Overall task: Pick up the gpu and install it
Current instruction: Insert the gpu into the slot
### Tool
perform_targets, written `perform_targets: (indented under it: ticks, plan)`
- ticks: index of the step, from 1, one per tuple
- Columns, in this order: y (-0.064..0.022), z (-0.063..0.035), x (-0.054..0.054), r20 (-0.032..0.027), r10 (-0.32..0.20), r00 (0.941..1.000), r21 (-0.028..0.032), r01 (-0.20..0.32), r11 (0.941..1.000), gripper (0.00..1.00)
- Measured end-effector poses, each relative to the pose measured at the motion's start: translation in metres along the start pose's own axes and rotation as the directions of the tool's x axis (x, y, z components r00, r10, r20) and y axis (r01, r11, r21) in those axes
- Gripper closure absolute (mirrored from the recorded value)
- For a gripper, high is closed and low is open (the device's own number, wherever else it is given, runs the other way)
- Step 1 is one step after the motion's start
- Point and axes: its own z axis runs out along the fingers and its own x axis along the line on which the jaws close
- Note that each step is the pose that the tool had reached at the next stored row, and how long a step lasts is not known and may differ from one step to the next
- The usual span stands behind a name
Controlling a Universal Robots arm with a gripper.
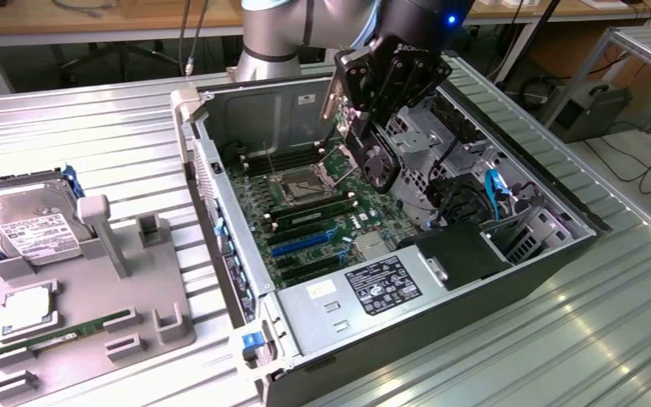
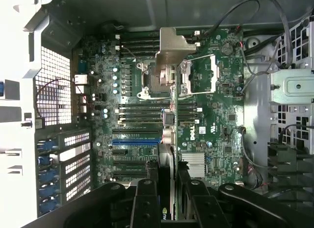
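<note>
**GPU held in claw above open case**

The arm's black claw (image 1: 362,127) was clamped on the thin, flat black gpu (image 1: 375,166), fan cooler on one face, gripping the card's upper edge from both sides. The card hung edge-down inside the open grey-walled computer case (image 1: 269,110), over the green motherboard (image 1: 303,222) and near the square silver CPU socket (image 1: 303,180). Contact with the board could not be told.

Wrist view: black fingers (image 2: 146,198) flanked the card, seen edge-on, and its silver metal bracket (image 2: 169,46) at the far end overlapped the socket.

The case lay on the ribbed metal table (image 1: 88,127). Toward the table's edge at the exterior view's left, a grey holding fixture (image 1: 145,288) carried a silver labelled hard drive (image 1: 26,225) and a slim green memory stick (image 1: 60,333).
</note>
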Motion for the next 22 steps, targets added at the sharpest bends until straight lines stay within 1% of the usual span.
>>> perform_targets:
  ticks: [8, 9, 10, 12, 13, 15, 19, 22]
  plan:
    - [0.0000, 0.0000, 0.0000, 0.0000, 0.000, 1.0000, 0.0000, 0.000, 1.0000, 0.74]
    - [0.0000, 0.0001, 0.0000, 0.0011, 0.000, 1.0000, 0.0000, 0.000, 1.0000, 0.74]
    - [0.0000, 0.0003, 0.0000, 0.0039, -0.012, 0.9999, 0.0007, 0.012, 0.9999, 0.74]
    - [0.0000, 0.0004, 0.0000, 0.0034, -0.043, 0.9991, 0.0035, 0.043, 0.9991, 0.74]
    - [0.0000, 0.0005, 0.0000, 0.0038, -0.073, 0.9973, 0.0059, 0.073, 0.9973, 0.74]
    - [-0.0001, 0.0007, 0.0000, 0.0067, -0.121, 0.9926, 0.0104, 0.121, 0.9926, 0.74]
    - [-0.0001, 0.0011, -0.0001, 0.0131, -0.189, 0.9819, 0.0174, 0.189, 0.9819, 0.74]
    - [-0.0001, 0.0014, -0.0001, 0.0165, -0.241, 0.9704, 0.0225, 0.241, 0.9703, 0.74]
